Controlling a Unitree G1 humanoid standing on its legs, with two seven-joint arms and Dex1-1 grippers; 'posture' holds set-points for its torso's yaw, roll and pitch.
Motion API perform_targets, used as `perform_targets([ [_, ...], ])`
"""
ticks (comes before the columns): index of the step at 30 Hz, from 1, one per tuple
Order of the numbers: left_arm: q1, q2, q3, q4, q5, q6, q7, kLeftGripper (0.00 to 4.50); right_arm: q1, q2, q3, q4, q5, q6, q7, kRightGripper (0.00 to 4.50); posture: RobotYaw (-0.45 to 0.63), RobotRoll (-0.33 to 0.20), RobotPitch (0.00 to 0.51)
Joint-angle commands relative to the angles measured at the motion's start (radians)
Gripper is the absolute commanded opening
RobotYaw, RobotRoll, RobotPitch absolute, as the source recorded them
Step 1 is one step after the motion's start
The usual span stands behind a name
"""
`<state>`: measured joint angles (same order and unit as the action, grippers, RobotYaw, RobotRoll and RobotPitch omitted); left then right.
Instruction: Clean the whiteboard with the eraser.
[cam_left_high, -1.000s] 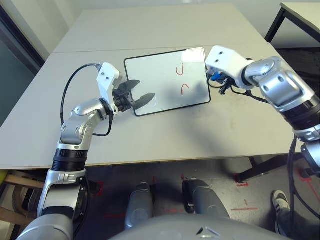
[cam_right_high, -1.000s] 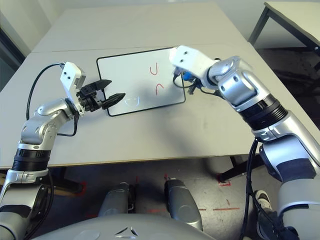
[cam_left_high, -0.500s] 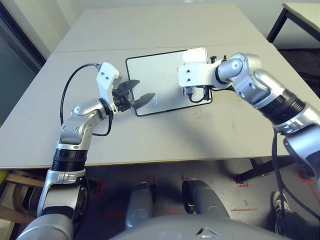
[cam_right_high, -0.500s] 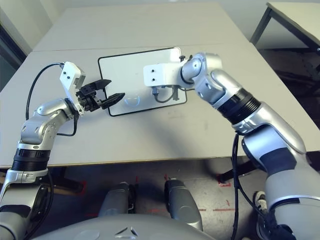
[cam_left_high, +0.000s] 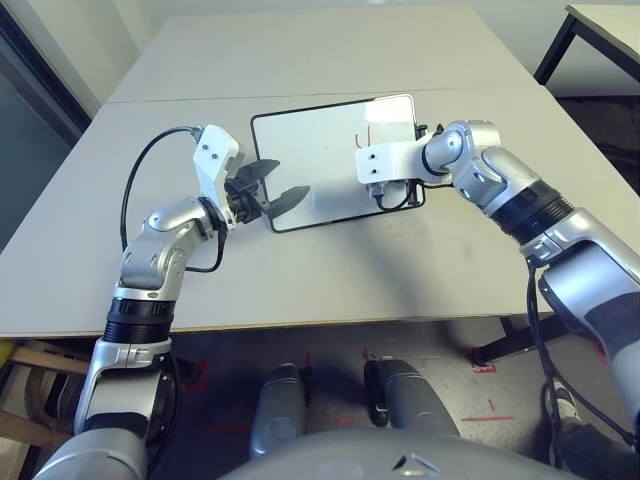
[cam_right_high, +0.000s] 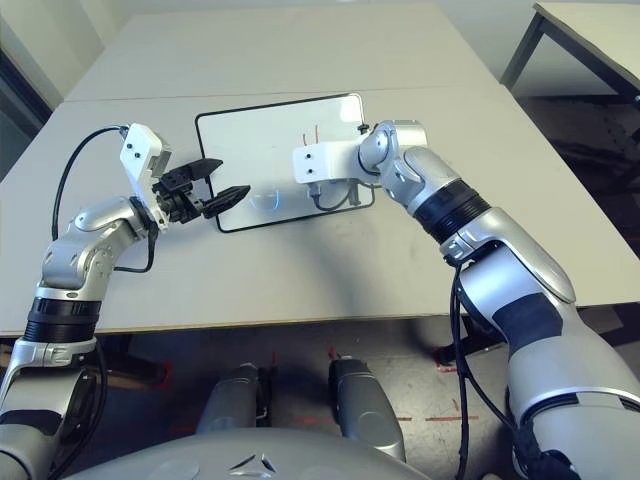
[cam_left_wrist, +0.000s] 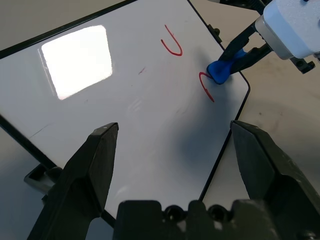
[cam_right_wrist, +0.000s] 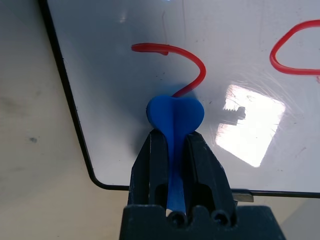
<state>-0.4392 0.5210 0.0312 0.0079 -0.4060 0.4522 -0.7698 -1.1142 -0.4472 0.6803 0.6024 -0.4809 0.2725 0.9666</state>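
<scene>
The whiteboard (cam_left_high: 320, 160) lies flat on the grey table (cam_left_high: 300, 270), slightly turned, in front of the robot and between its two arms. The right gripper (cam_right_wrist: 174, 150) is clenched on the eraser (cam_right_wrist: 175, 117), its two black fingers (cam_right_wrist: 152, 165) pressed against the narrow middle of the blue block so that the rounded end sticks out past the fingertips. That end is down on the white surface, close to the board's near right corner and its black frame, and it touches the tail of a red hook-shaped squiggle (cam_right_wrist: 175, 55). A second red squiggle (cam_right_wrist: 292, 47), a curved loop, sits further in on the board, apart from the eraser. From the left wrist camera the same blue block (cam_left_wrist: 222, 70) shows at the far corner of the board, held by the right arm's dark fingers under its white housing, with one red mark beside it and another red U-shaped mark (cam_left_wrist: 171, 46) a little further along. The left gripper (cam_left_high: 270, 186) hangs over the near left corner of the board with its fingers spread wide and nothing between them. A bright patch of reflected light (cam_left_wrist: 77, 60) lies on the glossy surface. A black cable (cam_left_high: 150, 170) loops from the left wrist back along the arm.
</scene>
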Motion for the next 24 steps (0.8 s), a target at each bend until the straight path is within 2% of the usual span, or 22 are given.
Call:
perform_targets([
  [1, 0.006, 0.0, -0.004, -0.02, 0.006, 0.008, 0.001, 4.5, -0.014, 0.024, -0.027, 0.065, -0.024, -0.019, -0.043, 0.19, -0.07, 0.0, 0.077],
  [17, 0.014, -0.001, -0.002, -0.028, 0.006, 0.011, 0.009, 4.5, -0.036, 0.148, -0.056, 0.108, -0.061, -0.044, -0.04, 0.19, -0.05, 0.0, 0.077],
  [24, 0.02, 0.001, 0.001, -0.034, 0.005, 0.012, 0.01, 4.5, -0.035, 0.146, -0.056, 0.139, -0.081, -0.066, -0.039, 0.17, -0.05, 0.0, 0.075],
])
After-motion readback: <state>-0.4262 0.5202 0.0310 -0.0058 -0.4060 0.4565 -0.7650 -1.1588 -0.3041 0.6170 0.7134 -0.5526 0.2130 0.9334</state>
